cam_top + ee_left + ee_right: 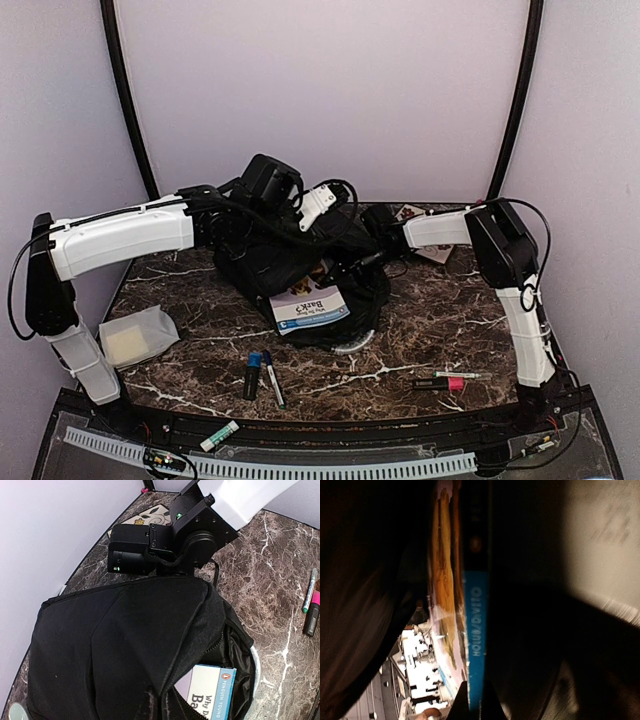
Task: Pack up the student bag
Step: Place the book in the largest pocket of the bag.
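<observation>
The large black soft fabric student bag (pixel 250 265) is lying at the middle of the dark veined marble counter (pixel 420 330), its mouth gaping toward the near edge. A thin white-and-blue paperback book (pixel 212 690) is sticking out of that mouth. Its cover is showing "Why D…" and "Ba…" (the overhead view is giving "Bark?" upside down). A blue band along its edge is reading "PENGUIN YOUNG" and, deeper inside the bag, "HOLUB/DIVITO". The right pincer (pixel 472 705) is reaching inside the bag, closed on the book's blue edge. The left pincer (pixel 325 212) is sitting closed over the bag's far side; whether it is pinching fabric I cannot tell. A pink highlighter (pixel 441 383) is lying on the counter to the right.
</observation>
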`<act>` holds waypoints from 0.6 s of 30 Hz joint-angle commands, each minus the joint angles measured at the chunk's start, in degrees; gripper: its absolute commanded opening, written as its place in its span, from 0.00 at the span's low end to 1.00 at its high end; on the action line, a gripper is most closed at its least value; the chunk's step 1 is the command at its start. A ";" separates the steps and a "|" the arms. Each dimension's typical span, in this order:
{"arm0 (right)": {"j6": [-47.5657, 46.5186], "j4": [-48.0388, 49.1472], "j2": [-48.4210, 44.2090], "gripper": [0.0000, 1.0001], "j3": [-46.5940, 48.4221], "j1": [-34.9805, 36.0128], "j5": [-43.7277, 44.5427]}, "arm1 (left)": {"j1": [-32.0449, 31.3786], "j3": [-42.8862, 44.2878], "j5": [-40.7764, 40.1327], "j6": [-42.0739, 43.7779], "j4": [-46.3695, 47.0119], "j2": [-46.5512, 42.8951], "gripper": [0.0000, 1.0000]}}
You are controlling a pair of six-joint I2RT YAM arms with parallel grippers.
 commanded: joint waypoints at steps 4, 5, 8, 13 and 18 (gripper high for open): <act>2.28 2.71 2.33 0.02 1.65 -3.09 13.46 | -1.37 1.54 4.27 0.00 7.72 -6.36 0.00; 2.02 2.65 1.72 0.03 1.26 -3.21 15.44 | -1.41 1.35 4.06 -0.09 7.72 -6.35 0.00; 2.07 3.17 0.40 0.17 1.15 -3.07 15.54 | -1.52 0.40 4.00 -0.32 8.01 -6.60 0.00; 3.03 5.64 -1.73 0.45 0.24 -2.22 11.10 | -1.54 -2.04 3.48 -0.93 9.94 -7.24 0.00; 1.39 6.25 -11.06 0.62 -8.20 -2.25 12.34 | -1.38 -3.84 0.34 -0.91 10.98 -7.11 0.00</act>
